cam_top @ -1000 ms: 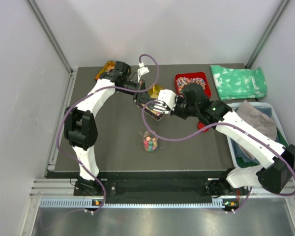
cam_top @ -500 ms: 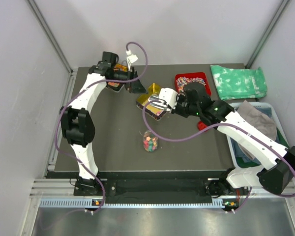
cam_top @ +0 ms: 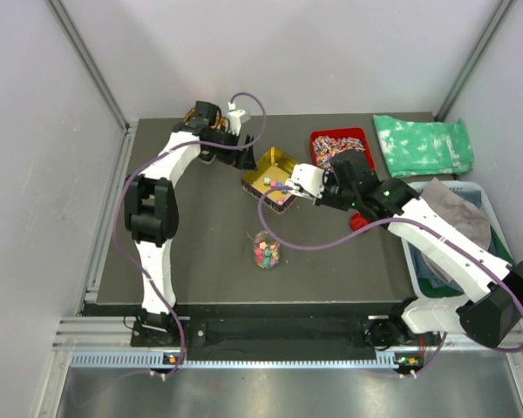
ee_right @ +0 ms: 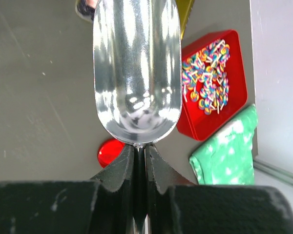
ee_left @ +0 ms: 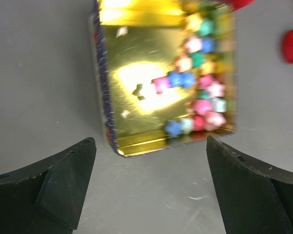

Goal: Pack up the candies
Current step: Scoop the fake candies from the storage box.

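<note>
**A gold tin, candies heaped along one side**

Two open gold tins sit on the dark table (cam_top: 192, 235), one at the back left behind the left arm, and everything else is best placed from the other. The candies (ee_left: 200, 105), in pink, blue, green and yellow, lie inside it, crowded against the right-hand wall. The rest of the shiny floor is bare. There are too many, and they are too blurred, for me to count exactly.

On the near side of the tin, toward the arm bases, stands one small clear container (cam_top: 265, 252) holding a second, smaller lot of mixed sweets.

To the right of the tin and a little farther back is one red tray (ee_right: 200, 129) filled with striped sweets (ee_right: 207, 78). One green cloth (ee_right: 224, 156) lies beyond the tray. One red lid (ee_right: 110, 152) rests on the table to the tin's right, on the near side.

The left gripper (ee_left: 150, 141) hangs just to the left of the tin with its fingers spread wide, holding nothing.

The right gripper (ee_right: 139, 151) comes in from the tin's right. Its fingers are pressed together, pinching the handle of one silver scoop (ee_right: 136, 63). The scoop's bowl looks empty and its open end reaches the tin's right edge. I cannot tell whether it touches.
</note>
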Action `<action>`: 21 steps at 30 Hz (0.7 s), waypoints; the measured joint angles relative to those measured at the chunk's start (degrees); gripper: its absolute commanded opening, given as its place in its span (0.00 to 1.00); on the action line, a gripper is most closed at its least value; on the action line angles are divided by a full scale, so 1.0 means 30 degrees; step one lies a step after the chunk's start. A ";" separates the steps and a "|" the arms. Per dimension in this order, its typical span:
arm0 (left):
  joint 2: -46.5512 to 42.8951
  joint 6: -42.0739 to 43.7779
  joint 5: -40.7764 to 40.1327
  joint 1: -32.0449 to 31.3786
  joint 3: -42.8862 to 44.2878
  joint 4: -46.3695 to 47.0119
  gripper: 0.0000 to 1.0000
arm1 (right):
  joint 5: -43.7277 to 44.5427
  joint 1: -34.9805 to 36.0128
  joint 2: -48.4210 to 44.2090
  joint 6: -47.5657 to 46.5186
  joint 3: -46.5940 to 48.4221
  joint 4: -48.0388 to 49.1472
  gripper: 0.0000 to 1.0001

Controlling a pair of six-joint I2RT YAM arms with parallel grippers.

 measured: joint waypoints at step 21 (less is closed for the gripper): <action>0.2157 0.0605 -0.7176 -0.1552 0.0007 0.0663 0.56 | 0.0969 -0.0415 -0.0029 -0.2477 0.0801 -0.2229 0.00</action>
